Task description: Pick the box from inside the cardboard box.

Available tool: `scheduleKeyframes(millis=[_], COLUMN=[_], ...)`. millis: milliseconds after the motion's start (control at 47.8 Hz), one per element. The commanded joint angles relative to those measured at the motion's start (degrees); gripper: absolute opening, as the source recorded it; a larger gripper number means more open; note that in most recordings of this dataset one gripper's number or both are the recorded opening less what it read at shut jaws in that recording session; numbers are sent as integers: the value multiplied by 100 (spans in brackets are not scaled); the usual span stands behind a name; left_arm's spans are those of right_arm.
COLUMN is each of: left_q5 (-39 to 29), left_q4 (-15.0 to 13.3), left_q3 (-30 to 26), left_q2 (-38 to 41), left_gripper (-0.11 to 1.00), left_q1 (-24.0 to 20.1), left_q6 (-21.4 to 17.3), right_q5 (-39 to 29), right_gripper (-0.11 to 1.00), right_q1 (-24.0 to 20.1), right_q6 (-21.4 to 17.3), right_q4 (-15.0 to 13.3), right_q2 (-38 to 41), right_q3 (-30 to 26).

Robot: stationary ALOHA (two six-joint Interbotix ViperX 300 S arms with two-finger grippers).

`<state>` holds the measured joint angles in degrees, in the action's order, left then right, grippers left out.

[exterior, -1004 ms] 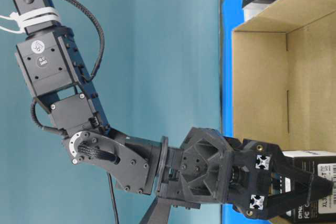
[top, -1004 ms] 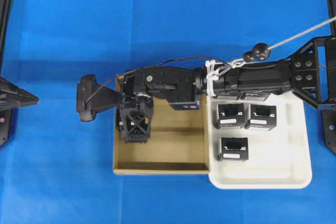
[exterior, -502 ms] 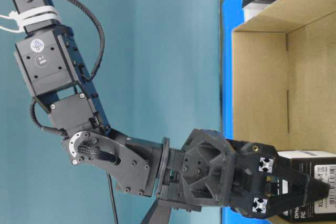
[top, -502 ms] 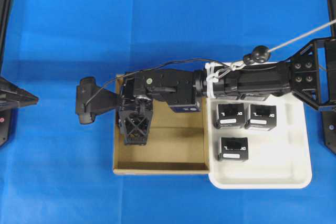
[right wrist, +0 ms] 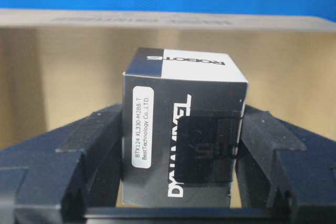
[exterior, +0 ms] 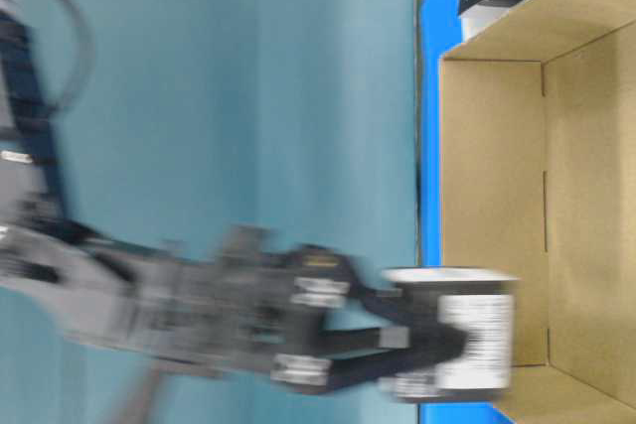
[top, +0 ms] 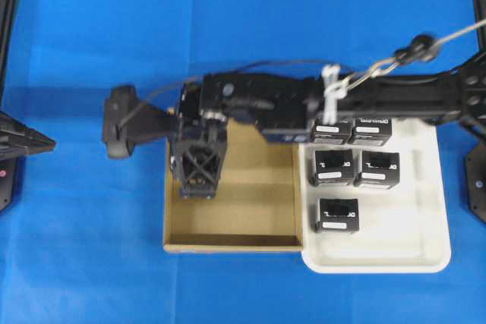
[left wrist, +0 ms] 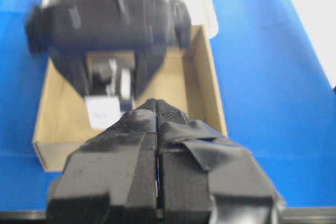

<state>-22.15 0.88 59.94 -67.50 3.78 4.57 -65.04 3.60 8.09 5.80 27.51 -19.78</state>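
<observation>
The black box (right wrist: pixel 184 103), with white lettering and a white label strip, sits upright between the fingers (right wrist: pixel 94 135) of my right gripper (right wrist: pixel 181 140), which is shut on it. That gripper (top: pixel 199 176) hangs over the left part of the tan cardboard box (top: pixel 250 214) and hides the held box from above. From table level the box (exterior: pixel 452 335) is blurred and stands level with the carton's (exterior: pixel 497 166) rim. My left gripper (left wrist: pixel 157 104) is shut and empty, parked at the far left (top: pixel 38 142), facing the cardboard box (left wrist: pixel 210 87).
A white plastic tray (top: pixel 410 248) touches the carton's right side and holds several alike black boxes (top: pixel 338 214). The right arm (top: pixel 380 104) stretches over the tray's back row. Blue cloth (top: pixel 91 248) covers the table.
The right gripper closed on the box and lifted it off the carton floor. The arm rose, uncovering two more black boxes at the tray's back. The left arm stayed put.
</observation>
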Motion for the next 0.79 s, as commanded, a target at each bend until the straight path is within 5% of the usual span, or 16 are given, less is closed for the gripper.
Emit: scheduleKeyframes(millis=[0, 774], left_q5=[26, 26], left_q4=[9, 9], left_q3=[-167, -202], left_q2=[44, 53], left_gripper=[-7, -7], left_q1=[9, 9], left_q6=[0, 26], right_q5=[-290, -2619], right_gripper=[61, 61], right_q1=[26, 141], right_q6=[18, -62], right_q4=[18, 18], right_q2=[-272, -1292], right_q3=[-272, -1731])
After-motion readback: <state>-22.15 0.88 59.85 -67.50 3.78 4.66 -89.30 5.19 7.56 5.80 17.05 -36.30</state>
